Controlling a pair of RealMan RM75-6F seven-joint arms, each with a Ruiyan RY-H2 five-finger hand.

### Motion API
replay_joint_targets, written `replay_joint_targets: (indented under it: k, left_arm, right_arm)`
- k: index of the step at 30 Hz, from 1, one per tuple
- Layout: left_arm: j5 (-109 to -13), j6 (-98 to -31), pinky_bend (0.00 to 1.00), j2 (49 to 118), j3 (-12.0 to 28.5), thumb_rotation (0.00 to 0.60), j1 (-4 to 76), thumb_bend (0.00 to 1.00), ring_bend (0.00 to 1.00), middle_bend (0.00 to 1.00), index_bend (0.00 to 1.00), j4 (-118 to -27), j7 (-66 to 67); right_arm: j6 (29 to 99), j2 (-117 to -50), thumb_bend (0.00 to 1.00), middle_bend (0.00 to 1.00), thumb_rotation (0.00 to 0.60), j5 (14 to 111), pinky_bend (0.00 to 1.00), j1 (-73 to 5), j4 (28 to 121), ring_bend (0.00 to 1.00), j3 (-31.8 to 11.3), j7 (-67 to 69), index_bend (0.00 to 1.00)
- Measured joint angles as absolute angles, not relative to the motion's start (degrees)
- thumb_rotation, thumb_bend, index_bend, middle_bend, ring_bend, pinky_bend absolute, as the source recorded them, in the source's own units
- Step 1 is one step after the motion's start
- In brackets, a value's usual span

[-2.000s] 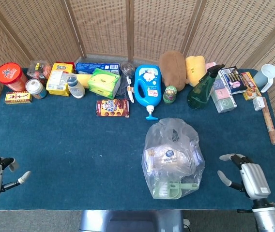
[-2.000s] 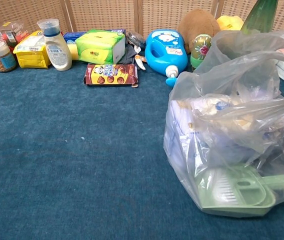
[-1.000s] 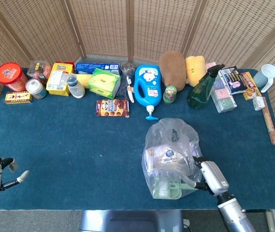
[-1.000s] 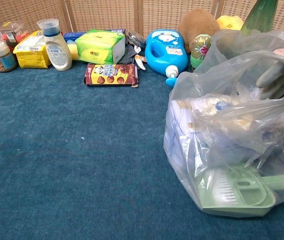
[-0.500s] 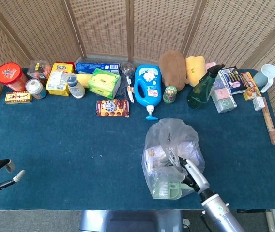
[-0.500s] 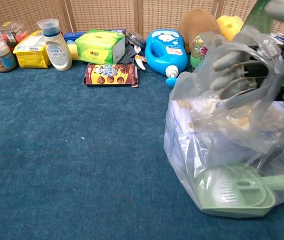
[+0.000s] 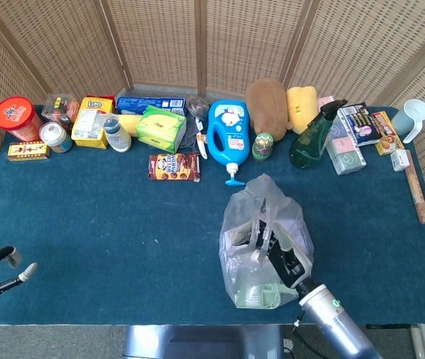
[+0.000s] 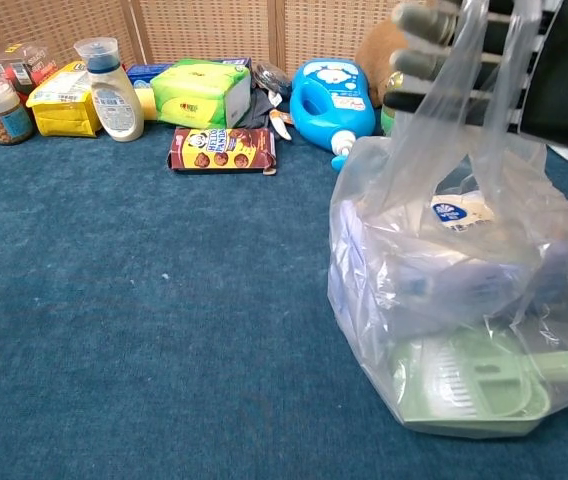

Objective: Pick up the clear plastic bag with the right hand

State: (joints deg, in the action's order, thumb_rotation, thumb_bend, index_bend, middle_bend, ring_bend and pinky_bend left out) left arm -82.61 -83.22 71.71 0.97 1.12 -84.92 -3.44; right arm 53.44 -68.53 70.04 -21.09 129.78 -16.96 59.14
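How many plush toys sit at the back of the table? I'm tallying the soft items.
2. A brown plush stands at the back, right of the blue bottle; a yellow plush leans beside it, behind the green spray bottle. Others could be hidden.

Brightness: bright and even across both views.
Source: diffuse, seemingly overhead.
Shadows: soft and short beneath objects on the blue table (image 7: pixel 108 224).
Glare: pale sheen on the clear plastic bag (image 8: pixel 464 260).
Focus: head view sharp; right hand (image 8: pixel 484 60) close and slightly soft in chest view.
Distortion: slight bowing at head view edges.
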Motion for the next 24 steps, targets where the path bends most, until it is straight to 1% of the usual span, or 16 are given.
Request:
replay_joint_targets:
  k: [2, 5, 6, 7, 8, 9, 11, 12, 14, 17, 19, 24]
  left_arm:
    - [-82.81, -83.16, 0.17, 71.75, 0.99, 0.0, 1.26, 0.13, 0.44, 0.58, 0.55, -85.01, -3.37]
    - [-83.03, -83.17, 0.17, 71.82, 0.97, 0.0, 1.39, 0.13, 0.44, 0.58, 0.55, -85.15, -3.17]
    - [-83.04, -83.21, 0.17, 71.81, 0.97, 0.0, 1.38, 0.14, 0.44, 0.58, 0.55, -85.22, -3.13]
    - [-83.04, -83.26, 0.17, 71.79, 0.97, 0.0, 1.37, 0.14, 0.44, 0.58, 0.55, -85.28, -3.11]
    - [-83.05, -83.32, 0.17, 71.77, 0.96, 0.0, 1.33, 0.14, 0.44, 0.58, 0.55, -85.35, -3.12]
    - [-83.06, -83.37, 0.17, 71.75, 0.95, 0.0, 1.3, 0.13, 0.44, 0.58, 0.55, -85.38, -3.12]
    - [-83.07, -83.46, 0.17, 71.71, 0.89, 0.0, 1.22, 0.13, 0.44, 0.58, 0.55, -85.46, -3.12]
    - [-83.08, -83.49, 0.17, 71.69, 0.82, 0.0, 1.15, 0.13, 0.44, 0.58, 0.55, -85.55, -3.13]
    - [-83.12, -83.58, 0.17, 71.66, 0.75, 0.0, 1.06, 0.13, 0.44, 0.58, 0.55, -85.64, -3.14]
    - [-83.22, -83.82, 0.17, 71.58, 0.64, 0.0, 0.89, 0.13, 0.44, 0.58, 0.55, -85.84, -3.15]
    - [-83.3, -83.89, 0.17, 71.55, 0.6, 0.0, 0.86, 0.13, 0.44, 0.58, 0.55, -85.95, -3.11]
    - [-83.85, -84.46, 0.17, 71.22, 0.41, 0.0, 0.68, 0.13, 0.44, 0.58, 0.55, -86.6, -2.78]
  right_arm:
    - [53.56, -67.58, 0.31, 0.54, 0.1, 69.21, 0.58, -20.83, 130.7, 0.54, -18.13, 61.66, 0.45]
    - [53.64, -64.31, 0.33, 0.55, 0.1, 66.62, 0.68, -20.42, 132.66, 0.58, -21.77, 66.76, 0.46]
    - [53.55, -62.29, 0.33, 0.56, 0.103, 65.18, 0.71, -20.23, 133.53, 0.6, -23.88, 69.21, 0.46]
    - [53.52, -61.55, 0.34, 0.57, 0.126, 64.65, 0.76, -20.16, 133.75, 0.63, -24.73, 70.19, 0.47]
    - [53.45, -60.51, 0.36, 0.58, 0.164, 63.89, 0.8, -20.07, 133.99, 0.67, -26.01, 71.68, 0.48]
    - [53.28, -59.21, 0.37, 0.59, 0.198, 62.89, 0.82, -19.94, 134.23, 0.69, -27.68, 73.65, 0.48]
    - [53.03, -57.18, 0.39, 0.61, 0.308, 61.17, 0.87, -19.73, 134.48, 0.72, -30.23, 76.52, 0.5]
    - [52.82, -55.82, 0.4, 0.61, 0.344, 60.09, 0.88, -19.57, 134.6, 0.73, -31.97, 78.26, 0.5]
    - [52.51, -53.89, 0.41, 0.64, 0.465, 58.46, 0.92, -19.28, 134.73, 0.77, -34.53, 80.72, 0.53]
    - [51.91, -51.08, 0.43, 0.68, 0.571, 56.69, 0.95, -18.58, 134.85, 0.8, -38.44, 84.75, 0.57]
    - [51.24, -49.42, 0.44, 0.7, 0.597, 55.87, 0.97, -17.95, 134.9, 0.82, -40.67, 87.5, 0.59]
    - [48.89, -45.69, 0.45, 0.73, 0.6, 53.52, 1.0, -16.15, 134.96, 0.85, -46.28, 94.83, 0.62]
